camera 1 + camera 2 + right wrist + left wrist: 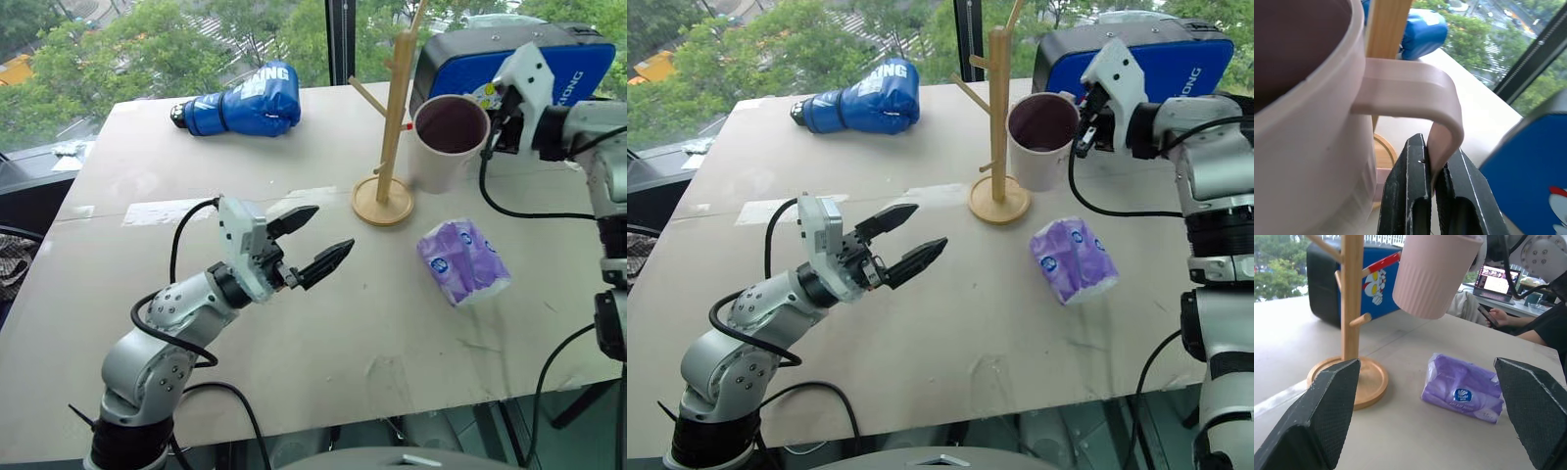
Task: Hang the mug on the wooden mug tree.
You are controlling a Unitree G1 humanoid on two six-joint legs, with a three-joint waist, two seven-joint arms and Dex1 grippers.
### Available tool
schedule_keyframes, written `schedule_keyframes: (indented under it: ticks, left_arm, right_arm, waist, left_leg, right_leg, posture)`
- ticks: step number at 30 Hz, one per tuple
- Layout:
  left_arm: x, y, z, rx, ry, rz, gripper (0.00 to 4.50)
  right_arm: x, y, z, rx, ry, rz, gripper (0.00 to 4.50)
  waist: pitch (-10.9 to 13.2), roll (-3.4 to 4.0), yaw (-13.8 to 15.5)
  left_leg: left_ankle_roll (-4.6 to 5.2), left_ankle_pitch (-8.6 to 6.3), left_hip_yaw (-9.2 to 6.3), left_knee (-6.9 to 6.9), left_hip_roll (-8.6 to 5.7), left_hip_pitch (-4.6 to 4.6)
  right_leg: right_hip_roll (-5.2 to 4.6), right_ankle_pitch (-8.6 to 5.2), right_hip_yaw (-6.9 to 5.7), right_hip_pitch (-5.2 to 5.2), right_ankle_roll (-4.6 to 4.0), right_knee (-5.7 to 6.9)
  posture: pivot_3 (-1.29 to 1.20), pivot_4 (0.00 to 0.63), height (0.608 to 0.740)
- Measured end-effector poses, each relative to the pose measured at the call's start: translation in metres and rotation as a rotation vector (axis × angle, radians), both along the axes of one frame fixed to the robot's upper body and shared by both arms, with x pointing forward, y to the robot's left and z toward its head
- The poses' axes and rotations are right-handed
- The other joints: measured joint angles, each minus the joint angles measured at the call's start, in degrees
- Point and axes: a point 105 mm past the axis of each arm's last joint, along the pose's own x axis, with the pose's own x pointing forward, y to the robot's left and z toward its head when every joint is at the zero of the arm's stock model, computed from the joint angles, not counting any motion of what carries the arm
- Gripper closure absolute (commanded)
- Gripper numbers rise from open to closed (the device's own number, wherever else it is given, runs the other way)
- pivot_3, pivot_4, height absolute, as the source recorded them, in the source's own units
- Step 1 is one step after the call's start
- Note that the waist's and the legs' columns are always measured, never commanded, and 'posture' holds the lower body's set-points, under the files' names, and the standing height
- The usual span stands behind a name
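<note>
Hanging this well, I judge, means turning the wrist so the handle's loop faces a free peg, then sliding it on and lowering before letting go. Nearest, the left gripper [309, 240] hovers over the table [118, 294] with fingers spread and empty. Beyond it lies a purple tissue pack [462, 259]. Farther back, the right gripper [1431, 193] pinches the handle of the mug [449, 142], held in the air just beside the wooden mug tree [390, 127]. The mug looks empty, mouth up.

Both head eyes look down over the table [294, 323]; wrist cameras sit close, sharing the wooden mug tree [1352, 308]
</note>
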Motion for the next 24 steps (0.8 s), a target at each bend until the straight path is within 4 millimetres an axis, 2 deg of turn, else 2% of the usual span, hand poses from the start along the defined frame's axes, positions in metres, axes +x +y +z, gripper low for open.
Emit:
schedule_keyframes:
  ticks: [6,11,14,18,20,22,24]
  left_arm:
    - [-0.016,0.025,-0.012,-0.029,0.006,0.034,0.00]
    - [-0.028,0.037,-0.009,-0.046,-0.033,0.005,0.00]
    - [-0.031,0.045,0.002,-0.073,-0.087,0.016,0.00]
    - [-0.031,0.044,0.010,-0.083,-0.130,0.013,0.00]
    - [-0.031,0.043,0.011,-0.087,-0.136,0.007,0.00]
    - [-0.031,0.041,0.009,-0.088,-0.127,0.005,0.00]
    - [-0.029,0.041,0.006,-0.081,-0.111,0.017,0.00]
  right_arm:
    - [0.021,0.006,-0.014,-0.049,0.043,-0.008,4.44]
    - [0.032,0.014,-0.019,-0.069,0.064,0.006,4.44]
    - [0.038,0.018,-0.024,-0.083,0.086,0.009,3.64]
    - [0.040,0.017,-0.029,-0.093,0.090,0.007,1.68]
    - [0.038,0.011,-0.023,-0.087,0.070,0.001,0.85]
    - [0.030,-0.006,-0.013,-0.060,0.034,-0.008,0.85]
    - [0.023,-0.019,-0.011,-0.039,0.030,-0.020,0.85]
  waist:
    - [0.0,0.00,0.0]
    - [0.0,0.01,0.2]
    - [0.0,0.02,0.1]
    - [0.0,0.02,0.1]
    - [0.0,0.02,0.1]
    - [0.0,0.02,0.3]
    - [0.0,0.02,0.4]
  left_leg:
    - [0.00,0.00,0.02,-0.02,0.00,-0.25]
    - [-0.01,0.00,-0.01,0.04,-0.01,-0.25]
    - [-0.01,0.00,-0.01,0.04,-0.01,-0.24]
    - [-0.01,0.00,-0.02,0.02,-0.01,-0.28]
    - [-0.01,0.00,0.01,0.02,-0.01,-0.41]
    - [-0.01,0.01,-0.12,0.09,-0.01,-0.68]
    - [-0.02,0.01,-0.18,0.13,-0.02,-0.82]
  right_leg:
    - [0.00,0.00,0.01,-0.28,-0.01,-0.02]
    - [0.00,0.02,0.02,-0.26,-0.03,0.03]
    - [0.00,0.03,0.01,-0.26,-0.04,0.05]
    - [0.00,0.02,0.01,-0.29,-0.04,0.03]
    - [0.00,0.03,0.00,-0.45,-0.04,0.04]
    - [-0.02,0.02,-0.03,-0.62,-0.04,0.03]
    - [-0.03,0.02,-0.08,-0.71,-0.04,0.01]
  posture:
    - [0.00,0.150,0.740]
    - [0.00,0.150,0.740]
    - [0.00,0.150,0.740]
    - [0.00,0.150,0.740]
    - [0.00,0.150,0.740]
    - [0.00,0.150,0.740]
    - [0.00,0.150,0.740]
